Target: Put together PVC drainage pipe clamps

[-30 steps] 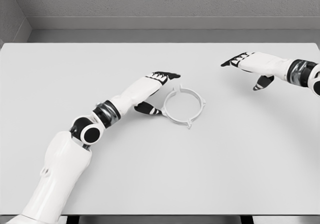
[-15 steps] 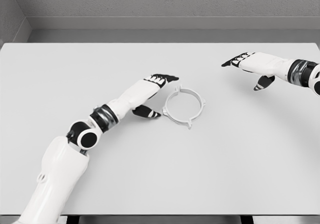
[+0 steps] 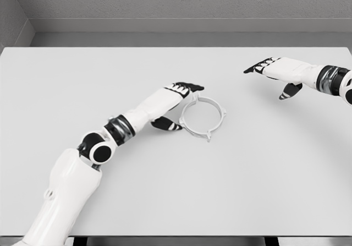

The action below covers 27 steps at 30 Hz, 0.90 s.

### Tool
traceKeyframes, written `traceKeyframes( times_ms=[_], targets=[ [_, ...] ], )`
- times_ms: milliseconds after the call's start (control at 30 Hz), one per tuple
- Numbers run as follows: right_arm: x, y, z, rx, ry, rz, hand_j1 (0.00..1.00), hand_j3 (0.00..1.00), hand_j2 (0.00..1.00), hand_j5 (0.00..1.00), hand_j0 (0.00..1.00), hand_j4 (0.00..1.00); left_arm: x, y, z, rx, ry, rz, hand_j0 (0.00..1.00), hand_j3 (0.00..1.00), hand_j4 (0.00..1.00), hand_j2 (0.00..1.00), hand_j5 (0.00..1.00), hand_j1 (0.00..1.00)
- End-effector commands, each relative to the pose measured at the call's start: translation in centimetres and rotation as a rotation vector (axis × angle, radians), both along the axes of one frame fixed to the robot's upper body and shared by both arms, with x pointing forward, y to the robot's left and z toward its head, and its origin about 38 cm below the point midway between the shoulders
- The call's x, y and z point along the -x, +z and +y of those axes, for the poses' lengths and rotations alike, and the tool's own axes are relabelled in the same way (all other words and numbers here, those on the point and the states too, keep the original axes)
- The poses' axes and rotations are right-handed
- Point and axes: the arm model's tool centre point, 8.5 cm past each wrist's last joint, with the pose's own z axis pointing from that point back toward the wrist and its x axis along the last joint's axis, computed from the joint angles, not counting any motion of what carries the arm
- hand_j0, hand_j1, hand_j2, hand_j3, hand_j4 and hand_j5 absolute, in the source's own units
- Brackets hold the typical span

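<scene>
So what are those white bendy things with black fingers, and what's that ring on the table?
Those are the two arms of a robot shaped a bit like a person. It isn't a real photo: a computer drew it, like in a video game. The picture is taken from a camera on the robot's head, so you see what it sees looking down at a big white table.

The left hand reaches in from the lower left. Its fingers are spread around the left side of a thin white ring with little tabs sticking out, a pipe clamp, which lies flat on the table. I can't tell whether the hand is touching it, but it isn't holding it.

The right hand hangs open over the table far to the right, holding nothing.
</scene>
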Motion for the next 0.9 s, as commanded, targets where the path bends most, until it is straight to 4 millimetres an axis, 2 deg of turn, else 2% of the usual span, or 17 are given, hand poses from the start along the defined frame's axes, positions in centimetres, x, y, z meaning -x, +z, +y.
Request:
traceKeyframes(
  times_ms=[0,467,600,867],
  targets=[
    [0.0,0.1,0.0,-0.004,-0.001,0.000,1.00,1.00,1.00,1.00,1.00,1.00,0.1,0.0,-0.3,0.004,-0.007,0.004,1.00,1.00,1.00,1.00,1.00,1.00],
    [0.0,0.1,0.0,-0.004,-0.001,0.000,1.00,1.00,1.00,1.00,1.00,1.00,-1.1,-0.7,-0.7,0.000,0.004,0.037,1.00,1.00,1.00,1.00,1.00,1.00],
    [0.2,0.4,0.8,-0.006,0.025,-0.014,1.00,1.00,1.00,1.00,1.00,1.00,-1.2,-0.6,-0.9,0.000,0.002,0.033,1.00,1.00,1.00,1.00,1.00,1.00],
    [0.3,0.4,0.7,-0.003,0.025,-0.013,1.00,1.00,1.00,1.00,1.00,1.00,-1.2,-0.4,-1.4,0.009,-0.003,0.032,1.00,1.00,1.00,1.00,1.00,1.00]
  ],
)
